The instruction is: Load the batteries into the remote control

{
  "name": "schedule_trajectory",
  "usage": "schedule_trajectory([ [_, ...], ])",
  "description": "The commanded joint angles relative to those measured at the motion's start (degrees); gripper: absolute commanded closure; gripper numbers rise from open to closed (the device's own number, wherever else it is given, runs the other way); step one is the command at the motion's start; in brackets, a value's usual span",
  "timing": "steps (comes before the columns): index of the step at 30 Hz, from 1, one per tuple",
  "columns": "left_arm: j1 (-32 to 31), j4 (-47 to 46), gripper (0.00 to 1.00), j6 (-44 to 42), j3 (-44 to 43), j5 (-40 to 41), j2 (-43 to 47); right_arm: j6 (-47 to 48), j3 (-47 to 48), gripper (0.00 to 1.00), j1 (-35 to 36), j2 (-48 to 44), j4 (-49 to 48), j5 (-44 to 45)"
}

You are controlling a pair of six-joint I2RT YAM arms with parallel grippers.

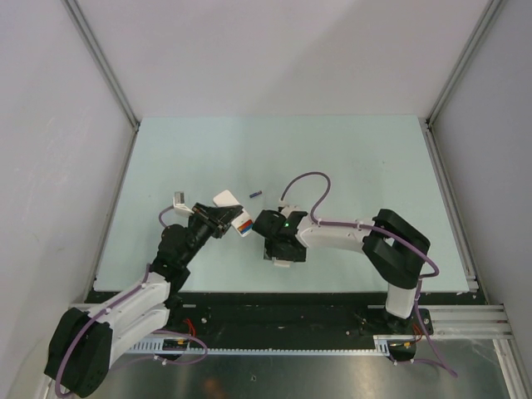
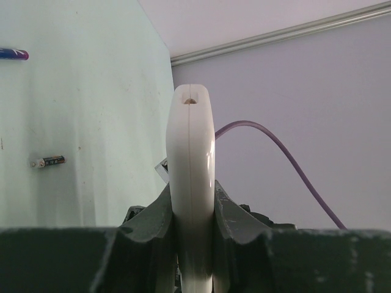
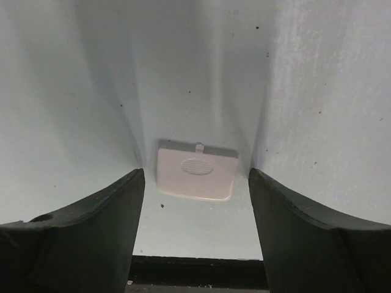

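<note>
My left gripper (image 1: 218, 221) (image 2: 190, 204) is shut on the white remote control (image 1: 227, 199) (image 2: 190, 140) and holds it off the table, edge-on in the left wrist view. Red and blue show at the remote's lower end (image 1: 243, 225). A blue battery (image 1: 255, 194) (image 2: 13, 54) lies on the table just past the remote. A dark grey battery (image 2: 49, 162) lies nearer. My right gripper (image 1: 278, 252) (image 3: 195, 183) points down, open, with a white battery cover (image 3: 197, 171) flat on the table between and just beyond its fingers.
The pale green table (image 1: 349, 166) ends in a dark near edge (image 3: 195, 268) right below the right fingers. Grey walls (image 1: 50, 125) enclose the left, back and right sides. A purple cable (image 1: 303, 179) loops above the right wrist.
</note>
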State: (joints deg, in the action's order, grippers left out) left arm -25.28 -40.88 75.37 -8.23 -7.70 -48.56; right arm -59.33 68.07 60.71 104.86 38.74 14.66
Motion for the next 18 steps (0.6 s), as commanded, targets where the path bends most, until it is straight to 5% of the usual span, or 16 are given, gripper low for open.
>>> schedule_trajectory([
  [1,-0.3,-1.57,1.0,-0.93,-0.38,0.41,1.01,-0.52,1.36,0.27,1.25,1.93,0.72,0.02],
  [18,-0.56,-1.22,1.0,-0.76,-0.3,0.94,1.27,-6.23,1.27,0.31,2.66,4.21,2.83,1.08],
])
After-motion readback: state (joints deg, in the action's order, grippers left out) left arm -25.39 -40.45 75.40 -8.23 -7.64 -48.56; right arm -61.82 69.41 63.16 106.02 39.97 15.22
